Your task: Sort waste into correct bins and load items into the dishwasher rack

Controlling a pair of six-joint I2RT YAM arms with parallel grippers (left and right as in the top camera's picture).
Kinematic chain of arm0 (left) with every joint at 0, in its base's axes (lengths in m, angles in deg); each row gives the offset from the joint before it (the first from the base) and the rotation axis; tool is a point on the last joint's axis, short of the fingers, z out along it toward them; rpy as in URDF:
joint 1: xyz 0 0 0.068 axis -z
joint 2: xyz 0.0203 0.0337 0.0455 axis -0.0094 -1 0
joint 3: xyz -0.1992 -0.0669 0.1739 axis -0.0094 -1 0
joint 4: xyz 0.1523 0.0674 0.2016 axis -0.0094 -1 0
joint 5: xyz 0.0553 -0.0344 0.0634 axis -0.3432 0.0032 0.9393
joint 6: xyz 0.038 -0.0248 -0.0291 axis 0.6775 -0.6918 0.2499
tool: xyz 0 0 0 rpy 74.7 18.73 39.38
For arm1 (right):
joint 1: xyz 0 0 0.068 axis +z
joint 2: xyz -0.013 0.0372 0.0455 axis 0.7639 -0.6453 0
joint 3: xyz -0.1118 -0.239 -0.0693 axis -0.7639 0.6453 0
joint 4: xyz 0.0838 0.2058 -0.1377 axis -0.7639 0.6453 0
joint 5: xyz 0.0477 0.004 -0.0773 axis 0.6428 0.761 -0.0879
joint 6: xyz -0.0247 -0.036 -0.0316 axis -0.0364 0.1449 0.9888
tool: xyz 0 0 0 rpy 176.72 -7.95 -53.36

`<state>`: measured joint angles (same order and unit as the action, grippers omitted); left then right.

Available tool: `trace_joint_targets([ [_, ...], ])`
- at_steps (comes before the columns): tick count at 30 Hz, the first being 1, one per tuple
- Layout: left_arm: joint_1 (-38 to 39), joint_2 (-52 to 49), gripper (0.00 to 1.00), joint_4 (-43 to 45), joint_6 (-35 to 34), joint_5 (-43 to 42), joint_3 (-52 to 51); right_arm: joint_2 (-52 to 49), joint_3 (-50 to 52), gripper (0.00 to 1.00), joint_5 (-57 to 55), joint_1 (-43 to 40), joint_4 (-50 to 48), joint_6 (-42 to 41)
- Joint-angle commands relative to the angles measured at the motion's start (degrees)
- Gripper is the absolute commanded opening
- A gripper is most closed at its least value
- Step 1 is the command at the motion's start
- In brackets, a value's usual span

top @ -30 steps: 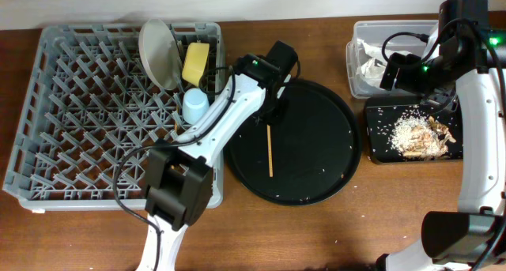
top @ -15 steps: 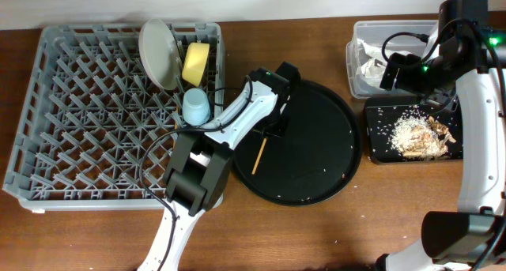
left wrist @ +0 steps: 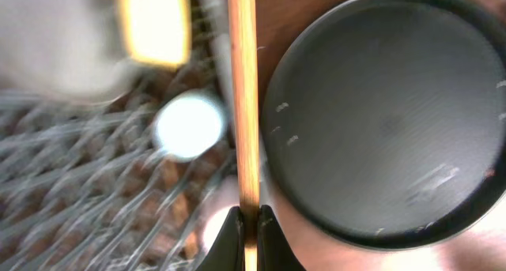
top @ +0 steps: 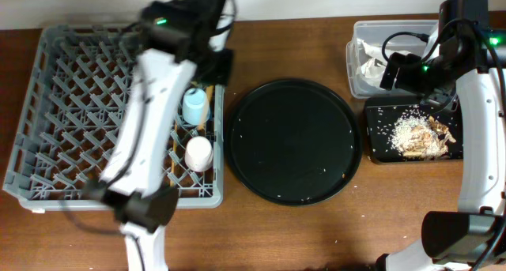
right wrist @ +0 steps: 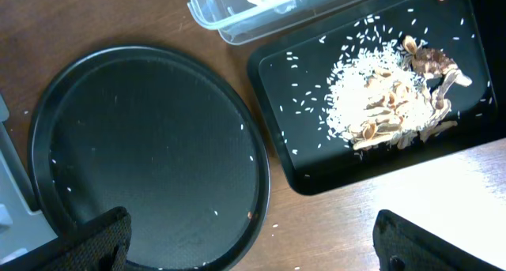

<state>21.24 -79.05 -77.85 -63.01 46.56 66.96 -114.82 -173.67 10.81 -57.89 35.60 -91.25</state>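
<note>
My left gripper is shut on a wooden chopstick and holds it over the right edge of the grey dishwasher rack. The rack holds the light-blue cup and the pink-white cup. The yellow sponge and grey plate show blurred in the left wrist view; the arm hides them overhead. My right gripper is open and empty, above the table near the shallow black tray of food scraps. The clear tub holds the white napkin. No wrapper shows.
The large round black tray lies between the rack and the bins, with only a few rice grains on it. Loose grains lie on the wooden table near the black tray. My left arm spans the rack's right half.
My left arm swung from the round black tray up over the rack's back right corner, carrying the chopstick off the tray. The pink-white cup now shows in the rack. The right arm has not moved.
</note>
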Motion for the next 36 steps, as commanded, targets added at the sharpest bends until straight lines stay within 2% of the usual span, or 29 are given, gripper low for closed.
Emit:
trace_joint_targets([
  [1, -5.2, 11.8, 0.0, 1.0, -2.3, 10.0, -16.9, -0.1, -0.4, 0.98, -1.1, -0.2, 0.0, -0.1],
  [3, -7.8, 12.5, 0.0, 6.6, -1.4, 10.0, -29.0, -0.1, -0.4, 0.99, -1.1, -0.2, 0.0, -0.1],
  [7, -11.3, 12.5, 0.0, 29.2, 1.8, 10.1, -53.7, -0.1, -0.4, 0.98, -1.1, -0.2, 0.0, -0.1],
  [11, -14.4, 12.5, 0.01, 34.3, 2.2, 10.0, -58.7, -0.1, -0.4, 0.98, -1.1, -0.2, 0.0, -0.1],
  [13, -14.3, 12.5, 0.45, 34.7, 2.2, 9.8, -58.7, -0.1, -0.4, 0.98, -1.1, -0.2, 0.0, -0.1],
  [16, -14.3, 13.1, 0.47, 34.5, 2.2, 5.5, -57.5, -0.2, -0.4, 0.98, -1.1, -0.2, 0.0, -0.1],
  [18, -14.3, 17.3, 0.47, 34.5, 2.2, 1.8, -53.0, -0.1, -0.4, 0.98, -1.1, -0.2, 0.0, -0.1],
  [20, -14.3, 23.1, 0.48, 34.9, 2.2, 1.5, -47.2, -0.2, -0.4, 0.99, -1.1, -0.2, 0.0, -0.1],
  [21, -14.3, 27.3, 0.61, 36.5, 2.2, 2.8, -45.7, -0.1, -0.4, 0.98, -1.1, -0.2, 0.0, -0.1],
  [22, -14.3, 29.4, 1.0, 36.9, 2.2, 3.7, -45.7, -0.1, -0.4, 0.98, -1.1, -0.2, 0.0, -0.1],
  [30, -14.3, 31.5, 1.0, 36.8, 2.2, 5.9, -45.7, 0.7, -0.4, 0.99, -1.1, 1.2, 0.0, -0.1],
  [33, -14.3, 31.5, 1.0, 36.8, 2.2, 5.9, -45.7, 8.2, -0.3, 0.99, -1.1, 11.6, 0.0, -0.1],
  [34, -14.3, 31.5, 1.0, 36.8, 2.2, 5.9, -45.7, 11.4, -0.3, 0.98, -7.8, 15.2, 0.0, 6.3],
  [36, -14.3, 31.5, 1.0, 36.8, 2.2, 6.0, -45.7, 18.6, -0.3, 0.99, -9.2, 17.8, 0.0, 7.3],
])
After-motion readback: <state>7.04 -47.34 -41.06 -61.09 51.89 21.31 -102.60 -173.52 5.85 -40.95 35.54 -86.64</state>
